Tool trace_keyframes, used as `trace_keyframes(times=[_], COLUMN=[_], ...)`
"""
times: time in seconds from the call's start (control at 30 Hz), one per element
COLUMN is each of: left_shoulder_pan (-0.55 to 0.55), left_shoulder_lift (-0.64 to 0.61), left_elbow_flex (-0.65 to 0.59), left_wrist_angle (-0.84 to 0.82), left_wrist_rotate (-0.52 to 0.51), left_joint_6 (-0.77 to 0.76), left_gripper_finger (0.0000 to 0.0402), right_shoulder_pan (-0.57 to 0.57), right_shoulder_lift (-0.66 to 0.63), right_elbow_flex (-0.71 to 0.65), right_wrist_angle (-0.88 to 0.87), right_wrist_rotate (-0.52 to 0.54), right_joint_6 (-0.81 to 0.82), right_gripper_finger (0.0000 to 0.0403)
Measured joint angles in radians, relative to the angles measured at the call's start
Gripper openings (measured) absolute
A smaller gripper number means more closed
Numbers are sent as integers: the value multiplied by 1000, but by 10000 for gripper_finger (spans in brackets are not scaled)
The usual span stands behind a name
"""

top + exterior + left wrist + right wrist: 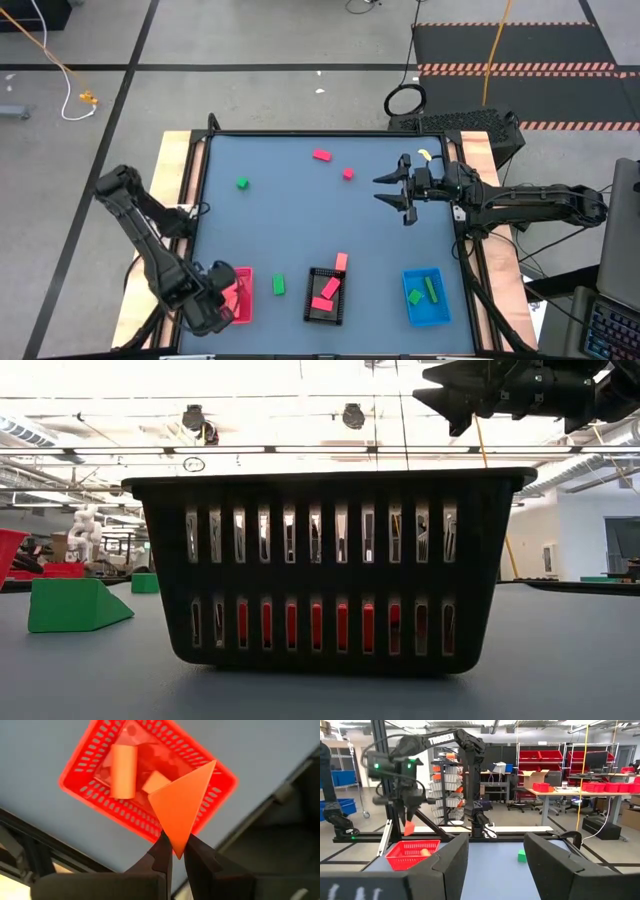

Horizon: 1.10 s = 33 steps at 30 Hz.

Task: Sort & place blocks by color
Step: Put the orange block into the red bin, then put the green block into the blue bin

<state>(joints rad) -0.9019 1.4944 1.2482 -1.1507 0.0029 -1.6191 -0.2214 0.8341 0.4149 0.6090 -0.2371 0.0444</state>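
Observation:
My left gripper (177,856) hangs over the red tray (90,767) at the table's near left, shut on a salmon wedge block (182,802). Two salmon blocks (123,770) lie in that tray. From the right wrist view the wedge (409,827) hangs clear above the red tray (405,854). My right gripper (381,189) waits open above the table's right half, holding nothing. Loose blocks lie on the table: a green one (279,285), another green (242,183), two pink-red (322,155) at the far side, and a salmon one (341,261) at the black tray's far edge. My left gripper pinches the wedge by one pointed corner (178,845) between its two fingertips. The fingers come from above, pointing down. The wedge is lifted clear, above the red tray, with its wide part sticking out beyond the fingertips.
A black tray (311,296) with pink-red blocks stands at the near middle, and a blue tray (440,310) with green blocks at the near right. In the low view the black tray (320,570) fills the front, with a green wedge (75,605) to its left.

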Motion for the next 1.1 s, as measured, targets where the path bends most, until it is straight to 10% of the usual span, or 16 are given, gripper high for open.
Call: trace_keyframes(times=[0.6, 1.1], left_shoulder_pan=[30, 76], left_shoulder_lift=[31, 27], left_elbow_flex=[-152, -151], left_wrist_angle=[193, 164], left_wrist_rotate=[51, 53], left_joint_6=[43, 98], left_gripper_finger=[49, 215], right_shoulder_pan=[0, 1], right_shoulder_lift=[0, 0], right_elbow_flex=[0, 0], right_wrist_angle=[-11, -11], right_wrist_rotate=[0, 0], right_joint_6=[16, 15], right_gripper_finger=[187, 187])
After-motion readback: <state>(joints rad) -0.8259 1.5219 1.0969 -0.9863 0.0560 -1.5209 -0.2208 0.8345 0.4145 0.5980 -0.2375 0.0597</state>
